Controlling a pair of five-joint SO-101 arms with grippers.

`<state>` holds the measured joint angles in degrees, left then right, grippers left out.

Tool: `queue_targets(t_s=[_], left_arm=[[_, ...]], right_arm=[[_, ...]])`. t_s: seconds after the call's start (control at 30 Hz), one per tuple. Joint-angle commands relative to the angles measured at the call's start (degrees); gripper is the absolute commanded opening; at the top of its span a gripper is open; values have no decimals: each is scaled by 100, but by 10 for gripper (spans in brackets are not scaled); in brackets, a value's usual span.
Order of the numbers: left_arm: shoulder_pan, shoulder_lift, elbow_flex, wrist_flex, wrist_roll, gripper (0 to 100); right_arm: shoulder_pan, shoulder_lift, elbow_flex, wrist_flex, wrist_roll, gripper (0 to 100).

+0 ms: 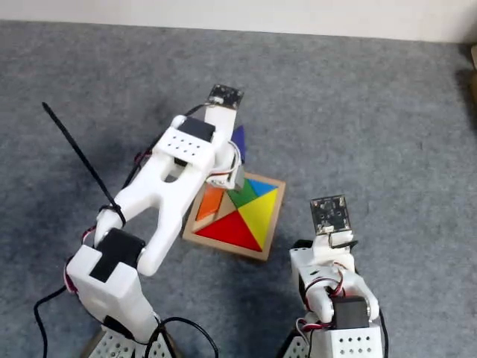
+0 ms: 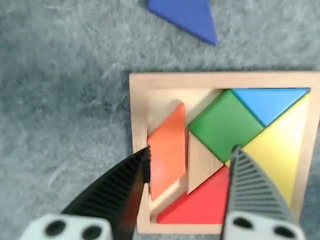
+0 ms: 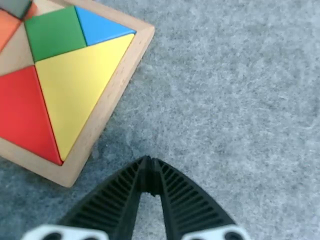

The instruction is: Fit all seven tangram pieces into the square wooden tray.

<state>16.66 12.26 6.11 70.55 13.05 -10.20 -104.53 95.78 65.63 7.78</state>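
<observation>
Left fingers (image 2: 117, 192) splayed over tray (image 2: 134, 125).

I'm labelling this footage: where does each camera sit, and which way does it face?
High view: fixed overhead, facing down on the tray, with the left arm stretched over it and the right arm beside it.
Left wrist view: on the left arm's wrist, looking down past the open left hand at the orange piece in the tray.
Right wrist view: on the right arm's wrist, facing down at the carpet past the shut right hand.
Shared: both wrist views catch the green square and yellow triangle.
</observation>
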Motion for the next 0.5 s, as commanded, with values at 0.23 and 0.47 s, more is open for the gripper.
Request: queue_targets(t_s=[0.23,0.47], left_arm=[[-145,-40,1033,-976,-730,95],[-4,-101,1763,-932,-738,57]], right_arm=[[66,-13,593,31,-18,5],[66,-13,593,31,-18,5]])
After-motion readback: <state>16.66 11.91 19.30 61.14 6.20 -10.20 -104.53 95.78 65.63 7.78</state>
